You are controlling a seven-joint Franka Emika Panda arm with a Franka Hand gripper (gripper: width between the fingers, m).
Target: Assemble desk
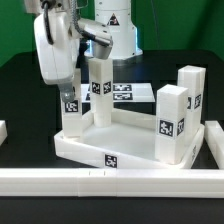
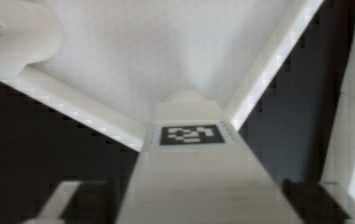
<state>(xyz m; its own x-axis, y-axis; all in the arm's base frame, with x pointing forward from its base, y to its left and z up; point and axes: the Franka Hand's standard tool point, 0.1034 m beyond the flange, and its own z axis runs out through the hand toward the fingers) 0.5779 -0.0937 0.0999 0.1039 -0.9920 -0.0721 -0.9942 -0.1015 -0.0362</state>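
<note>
Desk tabletop [image 1: 105, 150], a white rimmed tray, lies upside down on the black table [image 1: 20, 85], against the white border rail [image 1: 110, 183] that runs along the near edge in the exterior view. Four tagged legs stand upright in its corners: near leg [image 1: 72, 100] under the gripper at the exterior view's left, far leg [image 1: 99, 90] behind it, near leg [image 1: 171, 122] at the exterior view's right, far leg [image 1: 190, 92] beyond that. The marker board [image 1: 135, 94] lies flat behind the tabletop.

Exterior view: the arm [image 1: 110, 25] reaches from the rear; the gripper [image 1: 70, 88] is directly over the near-left leg, its housing hiding all of the fingers but one tip, so their spread cannot be told from here.

Wrist view: looks down one leg [image 2: 195, 160], its tag [image 2: 193, 134] about halfway up the leg and the tabletop's inner floor [image 2: 156, 40] beyond. A fingertip [image 2: 58, 203] shows at each side of the leg with dark gaps between, so the gripper [image 2: 188, 205] is spread, flanking the leg without pinching it. A rounded white part [image 2: 10, 45] fills one corner; what it is cannot be told.
</note>
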